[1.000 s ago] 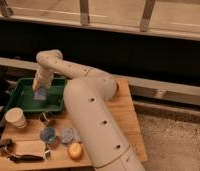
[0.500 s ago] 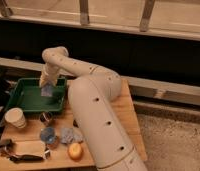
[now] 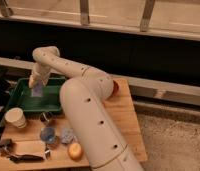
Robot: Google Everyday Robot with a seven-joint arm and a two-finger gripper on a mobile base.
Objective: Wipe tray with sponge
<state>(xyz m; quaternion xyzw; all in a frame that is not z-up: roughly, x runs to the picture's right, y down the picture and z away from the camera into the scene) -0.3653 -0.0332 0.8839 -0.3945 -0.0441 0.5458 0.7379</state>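
The dark green tray [image 3: 18,102] lies at the left end of the wooden table. My gripper [image 3: 37,84] reaches down over the tray from the big white arm [image 3: 83,95]. It is shut on the small light blue sponge [image 3: 38,91]. The sponge is over the tray's floor; I cannot tell whether it touches.
In front of the tray stand a white paper cup [image 3: 15,118] and a small metal cup [image 3: 45,118]. Nearer are a blue cup [image 3: 48,134], a blue-grey cloth [image 3: 67,134], an orange fruit [image 3: 74,150] and a dark tool on brown paper [image 3: 23,150]. The arm hides the table's middle.
The gripper with the sponge swept to the right across the tray, then came back to the left.
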